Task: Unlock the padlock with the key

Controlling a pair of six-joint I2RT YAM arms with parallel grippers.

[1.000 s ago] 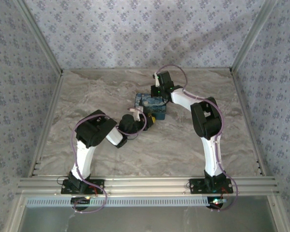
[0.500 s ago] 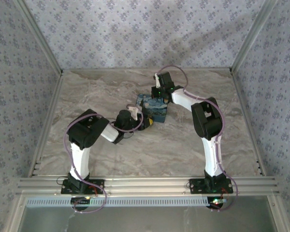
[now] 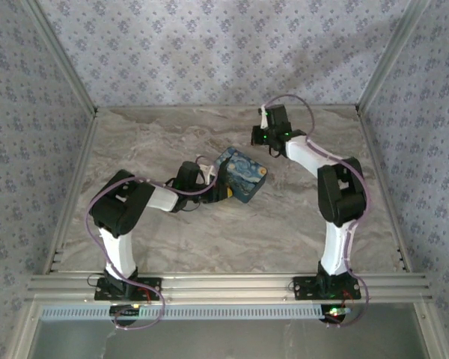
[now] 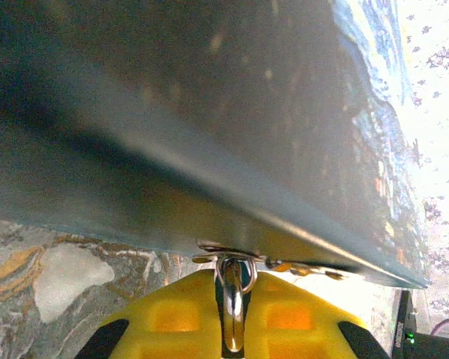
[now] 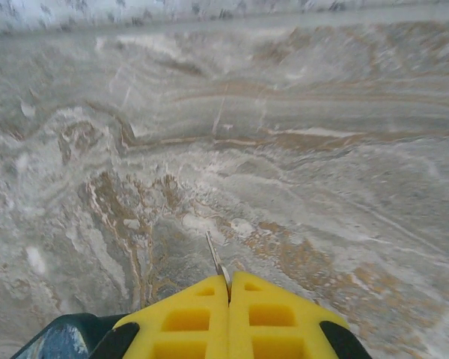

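From above, the left gripper [image 3: 223, 190] meets the near side of the blue-and-yellow starry printed box [image 3: 243, 170]; the right gripper [image 3: 262, 140] hovers beyond it. Left wrist: yellow fingers [image 4: 165, 321] clamp the tiny padlock [image 4: 236, 288] by its thin silvery shackle at the box's edge. Right wrist: closed fingers [image 5: 273, 318] pinch a thin silvery key [image 5: 215, 260].

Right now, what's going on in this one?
The left gripper is shut on the padlock at its silvery shackle, which hangs from the hasp of the starry-night box. The right gripper pinches what looks like the key, a thin metal sliver, over the marble table, apart from the box. Nothing is inserted yet.
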